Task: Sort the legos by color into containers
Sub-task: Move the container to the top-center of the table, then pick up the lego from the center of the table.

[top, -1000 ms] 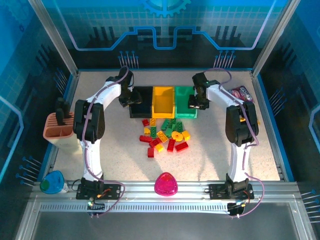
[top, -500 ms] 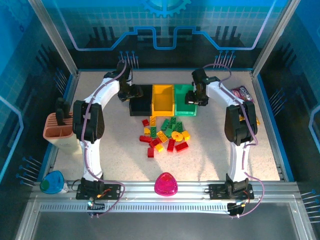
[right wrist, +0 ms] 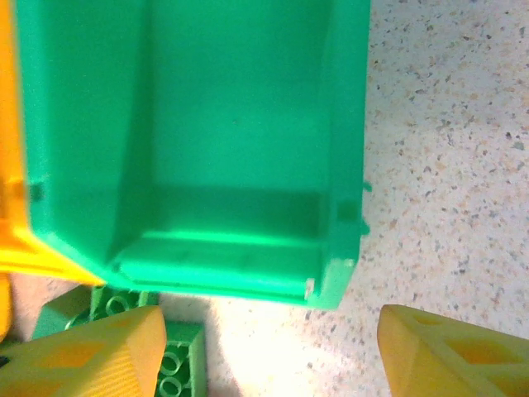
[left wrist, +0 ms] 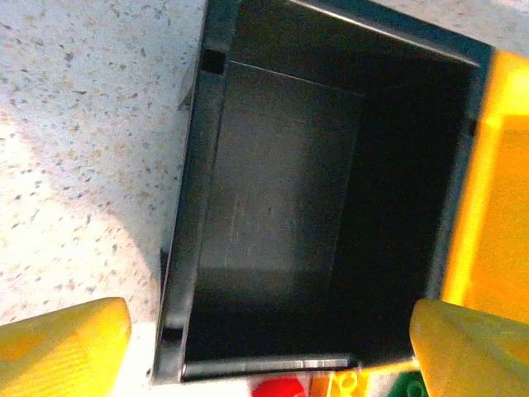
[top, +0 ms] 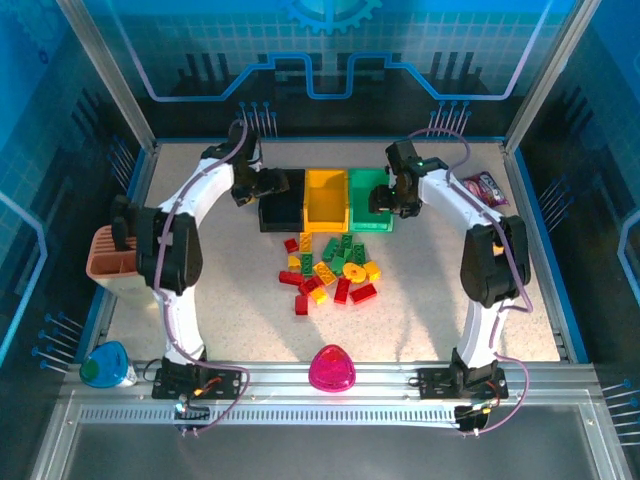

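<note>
- Legos (top: pixel 330 272): mixed red/yellow/green pile on the table (top: pixel 230 300), just in front of the three bins. None is in a bin as far as I can see.
- Bins stand in a touching row: black bin (top: pixel 283 213) left, yellow bin (top: pixel 327 203) middle, green bin (top: pixel 368 215) right. Wrist views show the black and green floors bare.
- Left gripper (left wrist: pixel 264 346): hangs over the black bin, fingers spread wide, holding nothing.
- Right gripper (right wrist: pixel 273 351): over the green bin's near edge, jaws wide apart too, nothing between them.
- My read: sorting has barely begun, and the step in hand is going to the pile for a pick.
- Right arm: green bricks (right wrist: pixel 183 351) lie just in front of the green bin's near wall, so they're the closest pick. Come straight down and close across the brick's sides.
- Left arm: a red brick (left wrist: pixel 277 387) shows just past the black bin's near wall. Black looks like the red bin by elimination.
- Bricks touch each other, so wide jaws may nudge neighbours or catch two. Narrow the opening before descending.
- Split the pile: each arm takes its own side.
- Pink dome (top: pixel 333 368) sits well apart near the front edge, so ignore it.
</note>
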You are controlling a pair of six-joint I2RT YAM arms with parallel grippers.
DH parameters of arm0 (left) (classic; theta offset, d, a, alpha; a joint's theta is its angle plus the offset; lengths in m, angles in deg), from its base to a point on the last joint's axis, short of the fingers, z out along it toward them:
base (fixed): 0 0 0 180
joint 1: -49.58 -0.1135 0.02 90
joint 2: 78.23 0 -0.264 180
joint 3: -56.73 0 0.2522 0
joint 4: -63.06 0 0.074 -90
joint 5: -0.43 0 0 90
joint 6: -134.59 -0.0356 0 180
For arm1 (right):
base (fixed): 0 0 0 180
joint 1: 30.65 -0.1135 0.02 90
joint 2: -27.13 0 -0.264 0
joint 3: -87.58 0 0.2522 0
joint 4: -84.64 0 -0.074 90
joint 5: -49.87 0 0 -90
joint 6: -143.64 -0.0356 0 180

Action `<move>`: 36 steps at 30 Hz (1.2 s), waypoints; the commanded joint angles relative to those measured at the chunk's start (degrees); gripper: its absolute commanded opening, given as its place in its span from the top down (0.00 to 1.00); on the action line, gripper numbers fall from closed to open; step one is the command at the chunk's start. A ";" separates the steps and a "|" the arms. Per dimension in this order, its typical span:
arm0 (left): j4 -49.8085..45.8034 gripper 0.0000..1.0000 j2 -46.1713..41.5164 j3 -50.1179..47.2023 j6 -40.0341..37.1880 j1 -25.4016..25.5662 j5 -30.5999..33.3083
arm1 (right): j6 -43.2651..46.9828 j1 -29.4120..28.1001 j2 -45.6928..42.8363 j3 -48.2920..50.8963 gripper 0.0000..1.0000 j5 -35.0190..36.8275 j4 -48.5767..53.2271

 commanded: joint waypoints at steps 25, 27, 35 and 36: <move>14.08 0.16 -44.98 -46.34 8.59 8.10 6.19 | -4.08 -9.33 5.04 6.66 0.44 1.39 -2.26; 13.38 0.16 -47.61 -47.58 9.18 9.26 6.26 | -3.76 -10.19 5.48 6.34 0.43 2.50 -2.41; 10.98 0.16 -58.56 -52.95 10.92 11.25 6.47 | -5.39 -13.08 5.72 8.76 0.43 2.82 -5.35; 10.71 0.16 -59.45 -53.48 10.74 11.26 6.65 | -5.79 -13.44 5.92 8.92 0.43 2.87 -5.55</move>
